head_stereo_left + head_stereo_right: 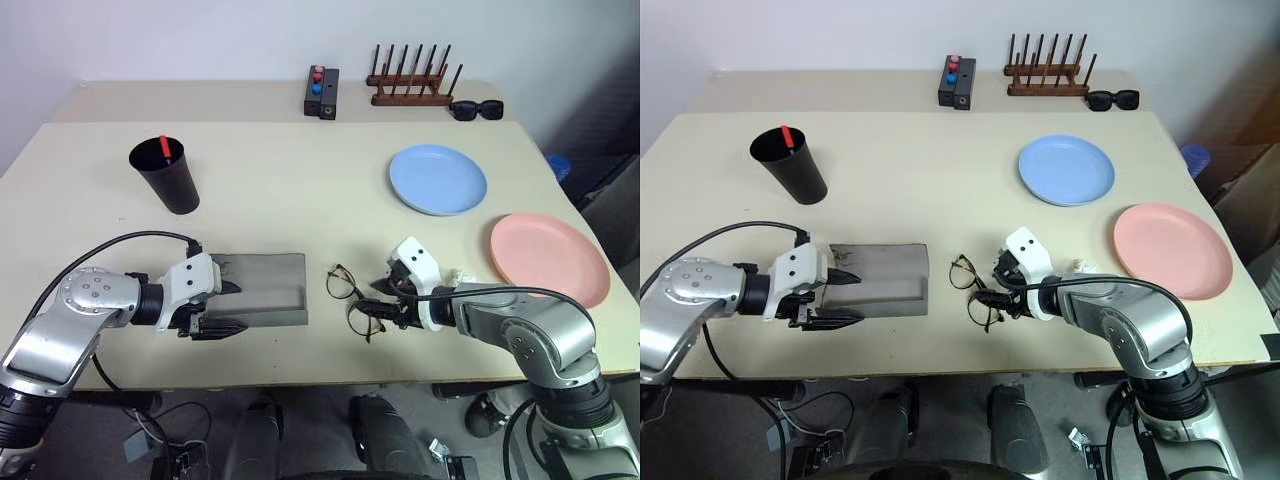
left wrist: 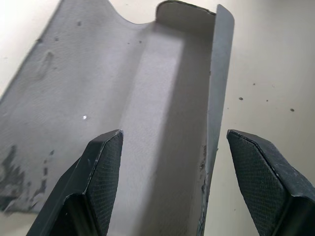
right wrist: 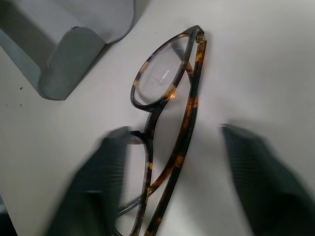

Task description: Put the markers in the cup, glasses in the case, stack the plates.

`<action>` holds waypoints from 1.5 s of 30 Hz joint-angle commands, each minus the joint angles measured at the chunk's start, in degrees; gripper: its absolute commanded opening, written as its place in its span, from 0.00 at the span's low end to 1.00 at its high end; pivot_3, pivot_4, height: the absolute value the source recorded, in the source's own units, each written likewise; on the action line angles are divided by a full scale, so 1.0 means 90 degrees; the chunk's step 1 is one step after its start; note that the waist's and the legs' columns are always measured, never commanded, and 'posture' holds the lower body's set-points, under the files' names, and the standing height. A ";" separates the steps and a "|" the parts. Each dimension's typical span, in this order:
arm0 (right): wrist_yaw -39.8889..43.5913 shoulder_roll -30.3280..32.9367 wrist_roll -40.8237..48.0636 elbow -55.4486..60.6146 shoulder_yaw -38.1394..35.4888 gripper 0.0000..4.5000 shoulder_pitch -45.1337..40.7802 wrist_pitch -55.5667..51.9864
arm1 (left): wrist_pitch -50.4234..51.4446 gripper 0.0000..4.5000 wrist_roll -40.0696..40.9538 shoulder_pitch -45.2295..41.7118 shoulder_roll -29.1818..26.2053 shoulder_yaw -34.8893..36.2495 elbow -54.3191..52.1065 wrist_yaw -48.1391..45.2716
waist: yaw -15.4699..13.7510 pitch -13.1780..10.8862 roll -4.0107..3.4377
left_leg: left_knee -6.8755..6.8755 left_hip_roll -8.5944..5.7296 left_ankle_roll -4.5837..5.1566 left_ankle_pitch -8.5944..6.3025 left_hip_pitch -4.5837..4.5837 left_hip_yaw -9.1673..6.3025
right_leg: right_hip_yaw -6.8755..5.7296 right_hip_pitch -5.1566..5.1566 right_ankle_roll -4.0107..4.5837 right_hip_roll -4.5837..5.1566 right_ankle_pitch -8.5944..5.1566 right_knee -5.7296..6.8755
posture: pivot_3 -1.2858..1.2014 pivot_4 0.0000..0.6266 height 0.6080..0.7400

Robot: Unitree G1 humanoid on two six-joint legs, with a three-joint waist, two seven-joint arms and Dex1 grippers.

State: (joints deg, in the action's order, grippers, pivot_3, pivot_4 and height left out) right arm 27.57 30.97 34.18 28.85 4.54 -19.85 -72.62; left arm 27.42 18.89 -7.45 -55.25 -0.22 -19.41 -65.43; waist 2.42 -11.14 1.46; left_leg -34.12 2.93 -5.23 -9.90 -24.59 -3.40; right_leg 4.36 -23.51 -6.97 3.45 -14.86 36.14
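1. Near the front edge of the table [image 1: 300, 190], on the left side: left gripper [image 1: 238, 307] open, with black fingers [image 2: 106, 167] spread apart at the left end of the case [image 1: 265, 290], one long wall of the case between them and touching neither.
2. Just beside it: case lying open and flat, grey, pale inside facing up, long axis running left to right along the front edge, right end toward the glasses [image 1: 350, 298].
3. Right of the case, a little apart from it: glasses resting on the table, thin mottled brown rims, long axis going from near to far and leaning slightly to the left at the far end.
4. At the middle of the glasses: right gripper [image 1: 368, 305] open, pointing left, blurred fingers [image 3: 98, 182] on both sides of the frame, contact not possible to tell.
5. Further back on the right: pink plate [image 1: 550, 258], then blue plate [image 1: 437, 179] behind it toward the middle, well apart, not stacked.
6. Further back on the left: black cup [image 1: 168, 178] standing upright, red-capped marker [image 1: 164, 148] inside, cap pointing up.
7. At the far edge: black box with coloured buttons [image 1: 321, 92], wooden rack [image 1: 412, 80], black sunglasses [image 1: 476, 109].
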 commanded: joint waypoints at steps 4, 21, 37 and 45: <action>-0.0133 -0.0206 0.0204 0.0019 -0.0309 0.01 -0.0211 -0.0223 | 0.0529 0.77 0.0686 -0.0065 0.0158 0.0651 -0.0439 0.0335 | 0.0002 0.0003 0.0002 | 0.0000 0.0001 0.0000 0.0000 0.0006 -0.0001 | -0.0001 0.0005 0.0000 -0.0001 0.0000 0.0000 | 0.52 0.24 1.00; 0.0650 -0.0262 0.0312 -0.0149 0.0332 0.01 -0.1637 0.0521 | 0.0380 0.77 0.0734 0.1344 0.0507 0.2191 -0.0030 0.1288 | 0.0032 0.0001 -0.0003 | 0.0008 0.0002 0.0001 -0.0001 0.0004 0.0001 | 0.0000 -0.0008 0.0001 -0.0001 0.0001 0.0000 | 0.52 0.24 1.00; 0.2521 -0.1516 -0.0902 -0.2625 0.2831 0.01 -0.3368 0.2491 | -0.1077 0.77 0.0593 0.1990 0.0947 0.2854 0.0848 0.1252 | 0.0019 0.0002 -0.0001 | 0.0015 0.0002 -0.0001 -0.0001 -0.0004 0.0009 | -0.0002 -0.0016 0.0003 0.0003 0.0002 0.0000 | 0.52 0.24 1.00; 0.3204 -0.1575 -0.1429 -0.3230 0.3094 0.01 -0.3488 0.2998 | -0.1008 0.77 0.0619 0.2146 0.1051 0.2814 0.0600 0.1436 | 0.0020 0.0001 -0.0002 | 0.0019 0.0003 -0.0002 -0.0002 -0.0003 0.0008 | -0.0002 -0.0020 0.0003 0.0000 0.0002 0.0003 | 0.52 0.24 1.00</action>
State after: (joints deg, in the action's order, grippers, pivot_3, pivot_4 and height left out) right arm 54.85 17.12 21.72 -0.76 32.66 -49.98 -47.02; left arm 19.05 24.22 11.68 -45.90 23.83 -12.23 -52.85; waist 2.60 -11.13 1.44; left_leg -33.95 2.95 -5.25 -9.91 -24.62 -3.32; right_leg 4.34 -23.69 -6.94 3.45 -14.84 36.16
